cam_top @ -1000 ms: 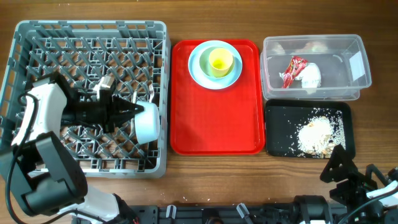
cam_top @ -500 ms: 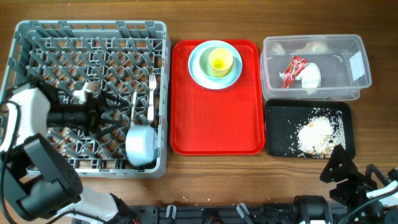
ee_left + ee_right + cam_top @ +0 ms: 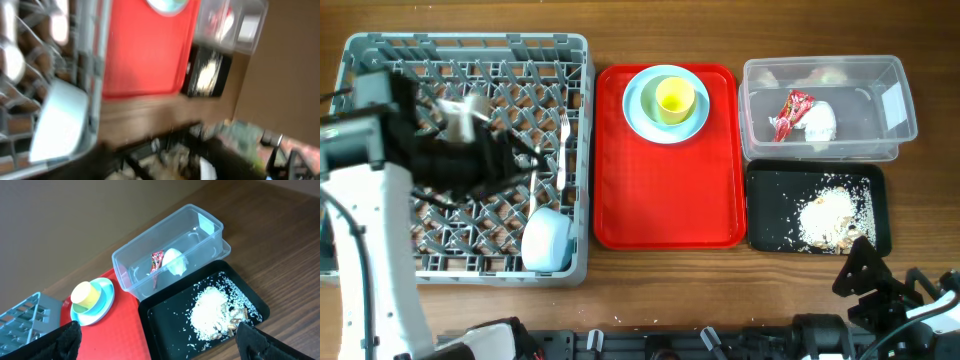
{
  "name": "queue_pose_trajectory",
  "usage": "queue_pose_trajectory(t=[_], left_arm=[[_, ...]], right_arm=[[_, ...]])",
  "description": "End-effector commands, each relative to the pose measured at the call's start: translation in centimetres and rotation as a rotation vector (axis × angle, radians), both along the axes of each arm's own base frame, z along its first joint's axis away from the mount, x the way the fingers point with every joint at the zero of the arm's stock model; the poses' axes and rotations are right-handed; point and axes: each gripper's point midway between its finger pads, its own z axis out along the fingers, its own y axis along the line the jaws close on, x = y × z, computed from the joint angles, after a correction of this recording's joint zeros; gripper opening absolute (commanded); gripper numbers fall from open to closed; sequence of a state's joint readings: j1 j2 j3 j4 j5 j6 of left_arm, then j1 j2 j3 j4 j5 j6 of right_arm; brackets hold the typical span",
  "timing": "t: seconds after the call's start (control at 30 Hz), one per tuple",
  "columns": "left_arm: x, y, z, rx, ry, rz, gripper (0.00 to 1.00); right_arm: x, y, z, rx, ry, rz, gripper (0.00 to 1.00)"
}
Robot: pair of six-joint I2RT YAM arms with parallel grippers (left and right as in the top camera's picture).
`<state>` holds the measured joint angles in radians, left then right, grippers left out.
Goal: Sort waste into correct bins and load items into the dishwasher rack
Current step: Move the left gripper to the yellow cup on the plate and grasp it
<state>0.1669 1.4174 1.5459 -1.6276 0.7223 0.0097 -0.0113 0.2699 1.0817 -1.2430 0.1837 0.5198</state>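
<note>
Bowl (image 3: 547,240), pale blue, plain: tilted in dishwasher rack (image 3: 582,150), front right corner, against the wall; open pegs behind. Left gripper (image 3: 523,158) above rack middle, blurred, opening not discernible. Right gripper (image 3: 162,341) spread wide, empty, near black tray (image 3: 760,230).

bowl (image 3: 547,240) in rack (image 3: 470,41), cup (image 3: 674,98) on plate (image 3: 636,108)

Left arm (image 3: 365,235) — white shell, black joints; right arm (image 3: 875,288) white and black; right pincer (image 3: 160,341) — black, blocky tips.
</note>
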Motion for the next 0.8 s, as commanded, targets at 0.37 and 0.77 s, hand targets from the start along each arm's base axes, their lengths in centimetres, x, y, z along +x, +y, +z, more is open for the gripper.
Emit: queue_pose_trajectory(t=[0.37,0.77], left_arm=[[-8.6,1.0,-16.8,0.711,0.480,0.138,0.04],[-1.9,2.5,-6.8,0.780,0.173,0.313,0.04]], right_arm=[[-0.1,-0.2,-0.1,0.002,-0.001,-0.015,1.00],[-0.1,-0.2,-0.1,0.002,-0.001,-0.015,1.00]])
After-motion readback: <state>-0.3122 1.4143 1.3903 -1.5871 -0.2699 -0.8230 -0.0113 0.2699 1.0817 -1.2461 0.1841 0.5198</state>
